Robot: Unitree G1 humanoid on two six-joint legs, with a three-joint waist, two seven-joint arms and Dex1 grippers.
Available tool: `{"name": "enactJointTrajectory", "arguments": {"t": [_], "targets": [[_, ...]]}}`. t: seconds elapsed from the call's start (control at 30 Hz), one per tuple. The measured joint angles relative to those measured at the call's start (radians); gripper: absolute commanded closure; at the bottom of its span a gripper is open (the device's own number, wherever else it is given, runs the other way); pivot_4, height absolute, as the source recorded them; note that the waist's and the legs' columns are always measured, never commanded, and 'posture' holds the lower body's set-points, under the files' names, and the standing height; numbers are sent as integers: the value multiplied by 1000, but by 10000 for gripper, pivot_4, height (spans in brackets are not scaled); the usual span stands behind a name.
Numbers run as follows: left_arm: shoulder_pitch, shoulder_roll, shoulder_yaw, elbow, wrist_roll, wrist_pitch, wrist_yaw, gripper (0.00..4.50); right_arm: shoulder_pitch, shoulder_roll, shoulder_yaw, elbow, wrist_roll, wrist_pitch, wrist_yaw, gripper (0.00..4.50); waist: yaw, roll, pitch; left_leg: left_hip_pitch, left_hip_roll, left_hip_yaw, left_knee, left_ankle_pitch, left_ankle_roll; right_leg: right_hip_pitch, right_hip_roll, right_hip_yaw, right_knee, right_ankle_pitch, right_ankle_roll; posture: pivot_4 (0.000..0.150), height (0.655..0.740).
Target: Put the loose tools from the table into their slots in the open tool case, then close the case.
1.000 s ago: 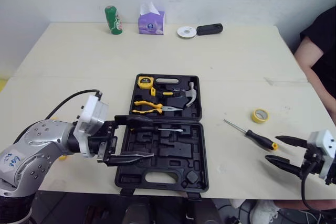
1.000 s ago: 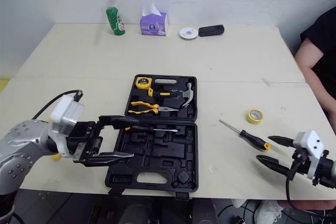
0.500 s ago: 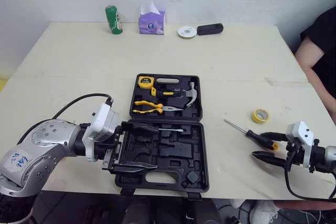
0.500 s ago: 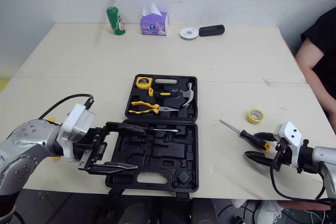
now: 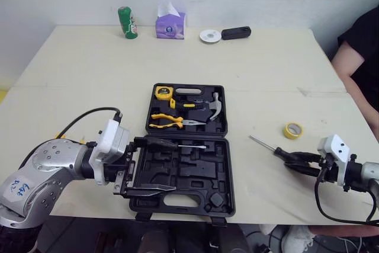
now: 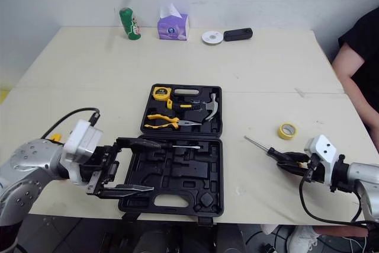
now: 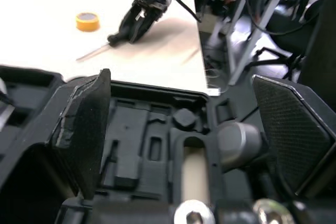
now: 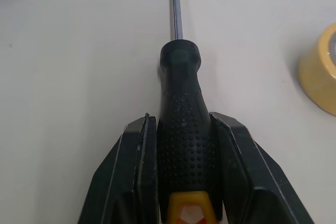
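Within the last half second the right pincer point(image 5: 293, 161) had closed from open onto the screwdriver point(image 8: 179, 72) handle, low right on the counter point(image 5: 266, 81) beside the case point(image 5: 195, 167), so lifting it likely came next; the left pincer point(image 5: 155, 165) gaped over the case's lower-left corner.

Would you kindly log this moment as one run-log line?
right gripper shut on black-handled screwdriver | left gripper open at black plastic tool case

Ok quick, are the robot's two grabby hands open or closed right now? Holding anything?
Left gripper: open, holding nothing, at the tool case.
Right gripper: closed on the screwdriver handle.
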Motion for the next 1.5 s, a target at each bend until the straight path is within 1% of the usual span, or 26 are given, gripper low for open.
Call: {"name": "enactJointTrajectory", "arguments": {"t": [0.13,0.27,0.37,0.47,0.6,0.73,0.77,0.8,0.83,0.9,0.93,1.0,1.03,1.07,1.1,1.17,1.3,1.5], "targets": [[10,5,41,16,-45,34,14,0,-32,39,32,-36,3,-3,3,34411,3,0,0,-1,0,-1,0,0,0,0,0,0,0,0,0,1500,7400],[12,31,49,41,-21,10,-28,0,-93,53,49,-106,1,6,-12,34411,3,0,0,-1,0,0,0,0,0,-1,0,0,0,0,0,1500,7400],[14,18,50,41,-7,-17,-28,0,-134,17,49,-145,-2,30,-22,34412,4,0,1,-1,0,-1,0,0,0,-1,0,0,0,0,0,1500,7400],[57,10,70,69,4,-50,-40,0,-178,-35,52,-212,6,86,-1,34412,5,0,1,-1,0,-1,-1,0,0,-2,0,0,0,0,0,1500,7400],[109,17,97,116,22,-52,-44,0,-253,-79,81,-313,65,201,43,34412,0,0,1,-2,0,-1,0,0,0,-2,0,0,0,0,0,1500,7400],[163,28,129,168,76,-86,-55,0,-346,-84,175,-404,101,345,56,34412,1,0,1,-2,1,-1,-1,0,0,-3,-1,0,0,0,-1,1500,7400],[183,33,138,176,87,-96,-63,0,-383,-73,202,-411,104,390,46,34412,-2,0,1,-2,0,-1,-1,0,0,-4,-1,0,0,0,-1,1500,7400],[203,34,148,195,106,-110,-69,0,-452,-43,243,-438,123,467,32,34412,-6,1,1,-3,0,0,-1,-1,0,-6,-1,1,0,0,-1,1500,7400],[214,34,155,197,117,-121,-72,0,-501,-24,276,-469,148,522,26,34412,-4,1,1,-5,1,-1,-1,0,0,-8,-1,0,1,-1,-1,1500,7400],[224,31,168,197,130,-140,-71,0,-548,-14,316,-511,165,590,20,34412,-2,1,1,-7,1,-1,-1,0,0,-11,-2,0,1,-1,-2,1500,7400],[246,25,186,197,143,-160,-67,0,-581,-15,363,-548,168,668,7,34412,1,1,1,-10,0,-1,-1,0,0,-13,-2,0,1,-1,-2,1500,7400],[269,13,202,200,158,-176,-59,0,-608,-17,419,-586,166,751,-14,34412,3,1,1,-17,0,-2,1,0,0,-18,-2,-2,2,-1,-2,1500,7400],[289,0,213,202,165,-187,-53,0,-625,-2,459,-599,160,791,-36,34412,2,1,1,-19,0,-2,2,0,1,-19,-3,-2,2,-1,-2,1500,7400],[301,-9,215,205,174,-197,-46,0,-638,46,483,-605,156,819,-68,34412,0,0,0,-19,0,-2,4,0,1,-19,-3,-2,2,-1,-2,1500,7400],[307,-15,216,205,177,-200,-41,0,-652,101,502,-613,156,841,-103,34412,-2,0,0,-20,0,-1,5,-1,2,-19,-3,-2,2,0,-2,1500,7400],[307,-17,216,201,178,-200,-35,0,-661,145,541,-641,157,869,-140,34412,-2,0,0,-20,0,-1,6,-1,3,-19,-3,-2,3,0,-1,1500,7400],[331,-19,217,200,178,-198,-30,0,-665,93,634,-653,94,885,-163,34412,1,0,0,-21,0,-2,10,-3,6,-18,-3,-2,3,1,0,1500,7400],[351,-17,219,190,177,-195,-28,0,-691,81,663,-651,67,891,-159,34412,-7,0,0,-21,0,-1,11,-4,5,-18,-3,-2,3,1,1,1500,7400]]}}
